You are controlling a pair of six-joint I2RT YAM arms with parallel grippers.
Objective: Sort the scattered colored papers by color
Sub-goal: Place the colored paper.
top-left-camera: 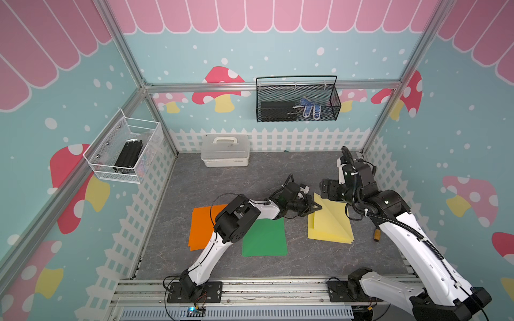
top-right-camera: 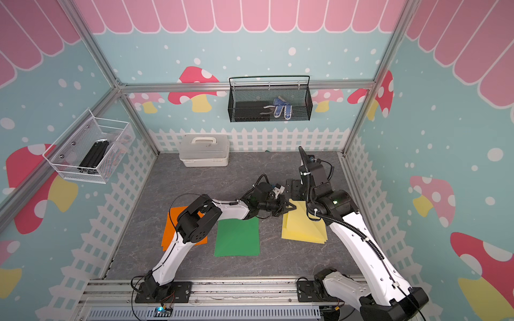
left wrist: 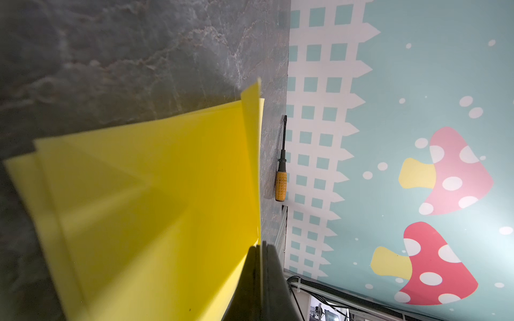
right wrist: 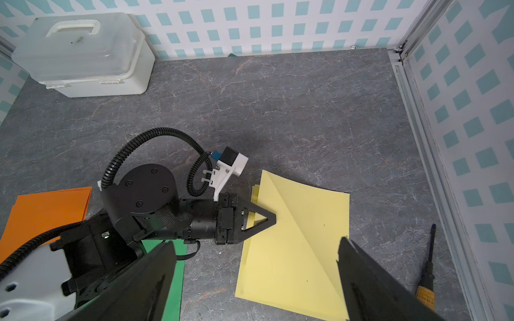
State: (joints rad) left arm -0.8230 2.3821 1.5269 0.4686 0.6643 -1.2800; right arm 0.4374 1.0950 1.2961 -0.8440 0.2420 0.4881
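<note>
Three piles of colored papers lie on the grey table in both top views: orange (top-left-camera: pixel 201 225) (top-right-camera: pixel 168 226) at the left, green (top-left-camera: pixel 264 236) (top-right-camera: pixel 236 236) in the middle, pale yellow (top-left-camera: pixel 328 228) (top-right-camera: pixel 303 228) at the right. My left gripper (top-left-camera: pixel 319 207) (left wrist: pixel 261 246) (right wrist: pixel 274 218) is shut on the left edge of the top yellow sheet (left wrist: pixel 139 208) (right wrist: pixel 292 250), which is lifted and bent along a diagonal over the yellow pile. My right gripper (top-left-camera: pixel 324 191) (right wrist: pixel 254 244) hangs open above that pile with nothing between its fingers (right wrist: pixel 361 278).
A white lidded box (top-left-camera: pixel 225 151) (right wrist: pixel 83 52) stands at the back wall. A yellow-handled screwdriver (top-left-camera: pixel 377 234) (left wrist: pixel 281 180) (right wrist: pixel 427 278) lies by the right wall. A black wire basket (top-left-camera: pixel 297 100) and a white one (top-left-camera: pixel 125 150) hang on the walls.
</note>
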